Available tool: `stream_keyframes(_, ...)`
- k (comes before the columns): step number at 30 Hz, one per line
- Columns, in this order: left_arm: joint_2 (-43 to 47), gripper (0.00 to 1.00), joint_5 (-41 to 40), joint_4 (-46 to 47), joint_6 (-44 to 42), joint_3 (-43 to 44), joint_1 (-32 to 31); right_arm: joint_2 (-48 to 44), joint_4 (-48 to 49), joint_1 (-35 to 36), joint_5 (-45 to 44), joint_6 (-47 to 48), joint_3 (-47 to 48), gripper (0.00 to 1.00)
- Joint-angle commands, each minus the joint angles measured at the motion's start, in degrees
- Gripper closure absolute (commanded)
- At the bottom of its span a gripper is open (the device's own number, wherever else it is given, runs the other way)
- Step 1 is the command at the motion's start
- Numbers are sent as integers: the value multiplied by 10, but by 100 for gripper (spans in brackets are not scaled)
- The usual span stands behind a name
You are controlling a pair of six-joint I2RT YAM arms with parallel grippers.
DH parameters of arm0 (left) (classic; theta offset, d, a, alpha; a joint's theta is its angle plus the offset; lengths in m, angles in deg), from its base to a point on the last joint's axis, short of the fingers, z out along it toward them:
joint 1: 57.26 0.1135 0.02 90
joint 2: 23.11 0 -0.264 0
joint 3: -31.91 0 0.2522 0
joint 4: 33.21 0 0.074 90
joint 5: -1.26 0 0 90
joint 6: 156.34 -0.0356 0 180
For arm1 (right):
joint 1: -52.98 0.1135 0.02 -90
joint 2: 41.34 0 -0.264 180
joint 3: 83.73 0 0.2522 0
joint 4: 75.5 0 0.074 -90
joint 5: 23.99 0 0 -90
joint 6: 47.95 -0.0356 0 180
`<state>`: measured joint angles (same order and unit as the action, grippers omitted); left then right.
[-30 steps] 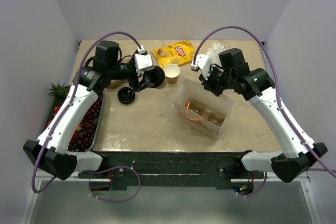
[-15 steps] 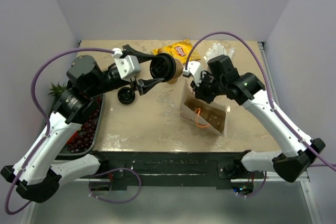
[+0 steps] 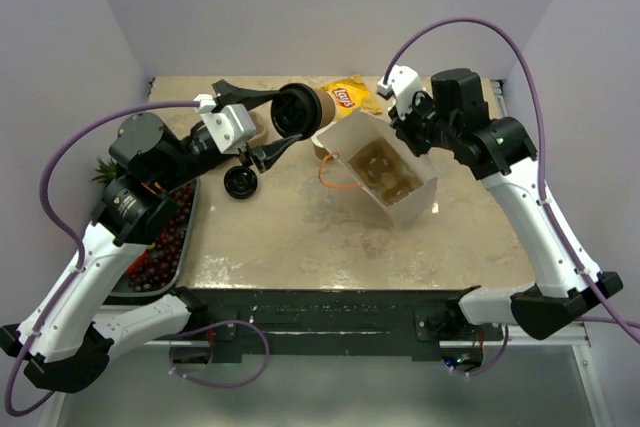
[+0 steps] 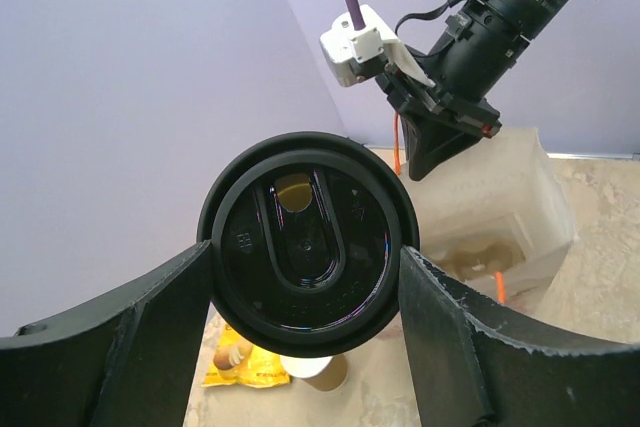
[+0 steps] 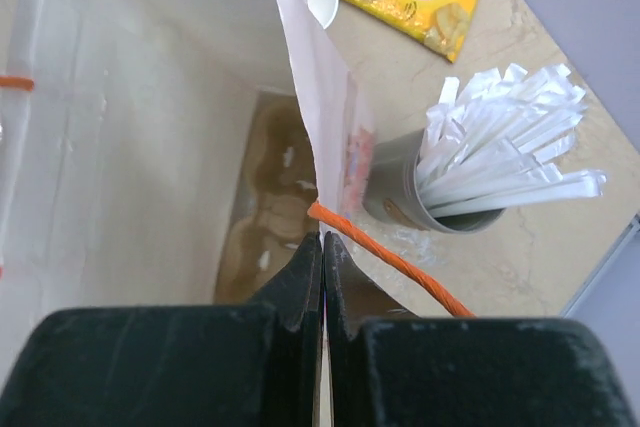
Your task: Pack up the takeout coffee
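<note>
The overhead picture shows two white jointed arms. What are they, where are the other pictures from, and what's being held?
They are two robot arms bolted to a table, each ending in a two-finger gripper. The overhead picture comes from a fixed camera above; the others come from a camera on each wrist. The left gripper holds a tan paper cup with a black lid in the air. The right gripper pinches the rim of a white paper bag, with a pulp cup carrier inside. On the table: a chips bag, a spare lid, an open cup, a cup of straws, a tray of red fruit.
</note>
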<state>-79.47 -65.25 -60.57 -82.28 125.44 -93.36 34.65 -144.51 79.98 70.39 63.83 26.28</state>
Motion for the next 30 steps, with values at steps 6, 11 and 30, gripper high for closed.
stream_keyframes(6,-8,63,26,64,26,13,-2,-29,29,22,55,-4,-82,100)
stream_keyframes(11,-11,65,66,70,52,3,-4,-36,29,32,89,-39,-129,100)
stream_keyframes(30,-32,69,100,51,-230,-55,-194,-51,37,-6,95,-83,-103,100)
